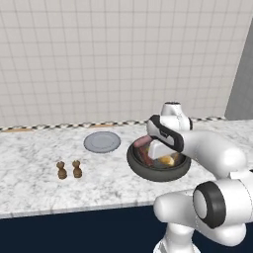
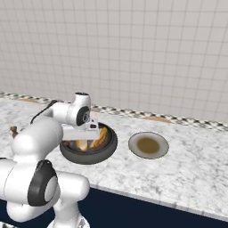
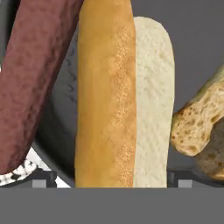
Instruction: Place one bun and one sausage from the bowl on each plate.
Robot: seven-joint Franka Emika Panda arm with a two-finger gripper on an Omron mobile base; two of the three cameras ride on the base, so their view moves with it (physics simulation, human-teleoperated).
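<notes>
Robot hand low in dark bowl (image 1: 136, 163) on marble worktop (image 1: 34, 173); fingers (image 3: 43, 183) wide apart w/ a bun (image 3: 105, 100) between them, sausage (image 3: 33, 83) beside it. Grey plate (image 1: 102, 142) nearby, 2nd plate (image 2: 148, 145) on bowl's other side.

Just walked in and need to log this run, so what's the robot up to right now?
The arm has its open end effector lowered into the dark bowl, lined up over a bun with a sausage lying beside it. Nothing is gripped yet. One plate sits on the counter on one side of the bowl and another plate on the other; neither has a bun or sausage on it. Two small brown shakers stand aside.
</notes>
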